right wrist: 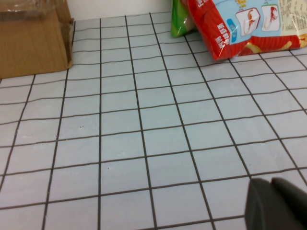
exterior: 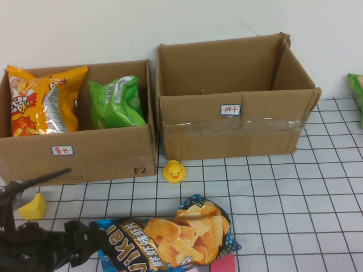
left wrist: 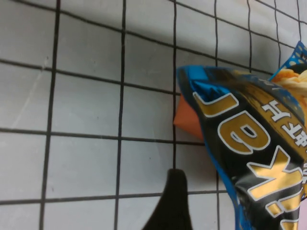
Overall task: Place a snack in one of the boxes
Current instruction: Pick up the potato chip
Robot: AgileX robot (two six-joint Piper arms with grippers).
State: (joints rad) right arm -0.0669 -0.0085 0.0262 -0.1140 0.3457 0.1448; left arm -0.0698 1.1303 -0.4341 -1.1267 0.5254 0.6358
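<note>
High view, one lot: chip bag (exterior: 170, 235), blue and black, at the near edge of the gridded surface (exterior: 317, 192), left of centre, its left end not yet held. Left tool (exterior: 91, 241): at the near left corner, open beside that end of the bag. Right tool (right wrist: 278, 203): low over bare grid toward the right edge; shut, holding nothing. Left box (exterior: 85, 153): far left, holds an orange bag (exterior: 42, 102) and a green bag (exterior: 116, 102). Right box (exterior: 238, 107): far centre, nothing visible inside. Toy duck (exterior: 174, 171): just in front of the boxes' meeting corners. Step in hand, by judgement: reaching to grip the bag. Next calls for raising the bag above a box wall, then carrying it across to drop.
</note>
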